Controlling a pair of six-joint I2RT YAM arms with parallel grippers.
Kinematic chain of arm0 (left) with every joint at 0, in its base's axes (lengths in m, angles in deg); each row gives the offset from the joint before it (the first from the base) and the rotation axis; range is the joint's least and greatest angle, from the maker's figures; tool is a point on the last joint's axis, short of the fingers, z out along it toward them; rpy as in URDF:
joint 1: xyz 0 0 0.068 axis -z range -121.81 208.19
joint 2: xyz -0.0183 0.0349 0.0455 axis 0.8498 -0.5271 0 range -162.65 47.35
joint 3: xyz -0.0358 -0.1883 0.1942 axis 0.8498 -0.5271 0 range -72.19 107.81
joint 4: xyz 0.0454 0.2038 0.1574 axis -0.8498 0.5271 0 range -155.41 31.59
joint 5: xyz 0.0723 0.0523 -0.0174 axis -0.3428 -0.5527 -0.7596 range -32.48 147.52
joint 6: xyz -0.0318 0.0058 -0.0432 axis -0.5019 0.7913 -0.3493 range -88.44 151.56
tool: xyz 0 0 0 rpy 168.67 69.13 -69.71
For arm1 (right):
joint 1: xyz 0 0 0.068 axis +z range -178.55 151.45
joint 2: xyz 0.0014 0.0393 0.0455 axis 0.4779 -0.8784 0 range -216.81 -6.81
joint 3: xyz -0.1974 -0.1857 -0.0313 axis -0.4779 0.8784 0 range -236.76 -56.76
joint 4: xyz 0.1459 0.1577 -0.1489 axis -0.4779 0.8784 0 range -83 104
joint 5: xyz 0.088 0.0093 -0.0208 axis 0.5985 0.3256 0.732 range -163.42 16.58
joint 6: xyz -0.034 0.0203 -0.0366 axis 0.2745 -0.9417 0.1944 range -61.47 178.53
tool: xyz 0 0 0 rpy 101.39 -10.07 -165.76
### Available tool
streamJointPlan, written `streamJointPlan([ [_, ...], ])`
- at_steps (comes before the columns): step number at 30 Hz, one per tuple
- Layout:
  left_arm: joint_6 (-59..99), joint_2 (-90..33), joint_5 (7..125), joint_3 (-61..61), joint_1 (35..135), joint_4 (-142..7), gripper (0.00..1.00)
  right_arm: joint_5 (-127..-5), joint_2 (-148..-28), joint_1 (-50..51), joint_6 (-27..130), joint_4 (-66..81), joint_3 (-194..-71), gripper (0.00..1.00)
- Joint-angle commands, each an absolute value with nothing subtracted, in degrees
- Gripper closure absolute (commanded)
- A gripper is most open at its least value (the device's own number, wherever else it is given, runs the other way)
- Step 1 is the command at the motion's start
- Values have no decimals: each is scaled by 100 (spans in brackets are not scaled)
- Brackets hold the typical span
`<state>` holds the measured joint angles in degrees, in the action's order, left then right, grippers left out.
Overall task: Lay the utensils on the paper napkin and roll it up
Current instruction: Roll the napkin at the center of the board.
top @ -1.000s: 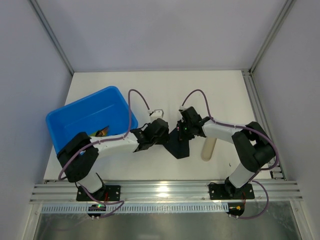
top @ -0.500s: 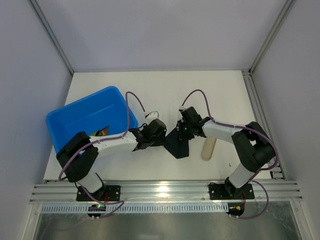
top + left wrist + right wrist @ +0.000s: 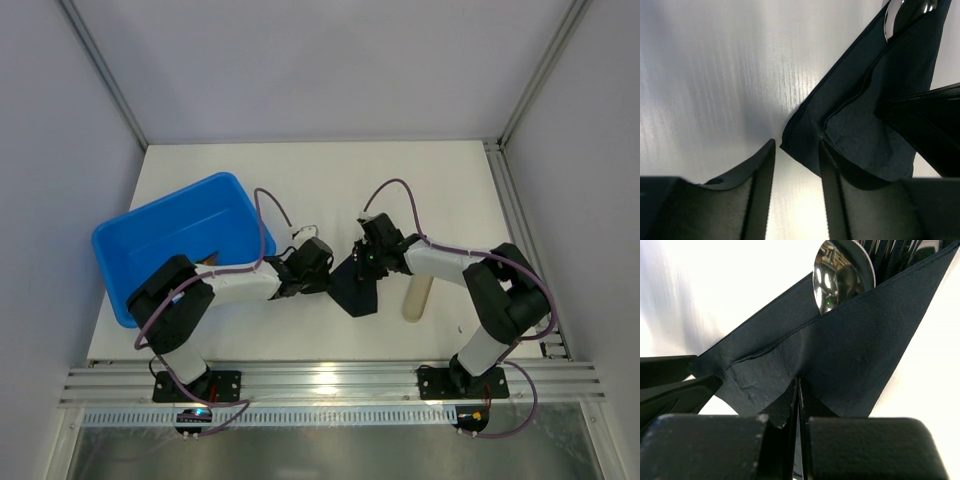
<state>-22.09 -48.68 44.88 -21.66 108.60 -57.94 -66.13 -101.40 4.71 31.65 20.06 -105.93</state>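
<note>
Since a second ago, the left arm's elbow has swung rightward, away from the tub's near corner, and its wrist sits closer to the napkin's left corner.

Far left: the blue tub (image 3: 150, 235) rests on the white surface (image 3: 450, 190), set at an angle.

Left of centre: the left gripper (image 3: 796, 144) is low over the surface, fingers apart. The left corner of the paper napkin (image 3: 860, 125) lies at the mouth of the gap; one finger overlaps the napkin's edge and nothing is clamped.

Centre: the paper napkin lies between the two grippers, one flap folded over the rest, creased near the fold. The utensils (image 3: 842, 275) lie tucked inside the fold on the napkin, and a shiny rounded end protrudes at the far edge with slim tines beside it.

Right of centre: the right gripper (image 3: 798, 390) stands on the folded flap with fingers together. A ridge of paper appears to be pinched between them, though the close view leaves that uncertain.

Right: a beige cylinder (image 3: 416, 295) lies on the surface just beside the napkin's right edge.
</note>
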Motion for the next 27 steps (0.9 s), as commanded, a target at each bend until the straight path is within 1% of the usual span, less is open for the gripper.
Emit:
streamJointPlan([
  [1,-2258,-5012,4609,-2200,10794,-6119,63,-6806,-10437,494,3277,2089,-10493,96],
  [2,-2258,-5030,4618,-2209,10785,-6154,65,-6806,-10446,485,3277,2089,-10493,96],
  [3,-2267,-5056,4610,-2278,10750,-6259,80,-6797,-10472,485,3277,2098,-10519,96],
  [4,-2267,-5056,4609,-2297,10750,-6260,80,-6797,-10472,485,3277,2098,-10519,96],
  [5,-2267,-5056,4583,-2314,10750,-6277,89,-6806,-10481,485,3277,2089,-10510,96],
  [8,-2162,-4951,4574,-2341,10741,-6321,100,-6771,-10499,503,3277,2089,-10545,96],
  [13,-1688,-4495,4662,-2341,10741,-6506,100,-6745,-10499,538,3260,2080,-10563,96],
  [18,-1344,-4151,5022,-2367,10767,-7182,100,-6648,-10481,556,3242,2027,-10554,96],
  [23,-1274,-4159,5146,-2315,10855,-7516,100,-6560,-10516,564,3207,1975,-10563,96],
  [27,-1309,-4308,5487,-2314,10882,-7761,100,-6516,-10516,564,3190,1948,-10554,96],
])
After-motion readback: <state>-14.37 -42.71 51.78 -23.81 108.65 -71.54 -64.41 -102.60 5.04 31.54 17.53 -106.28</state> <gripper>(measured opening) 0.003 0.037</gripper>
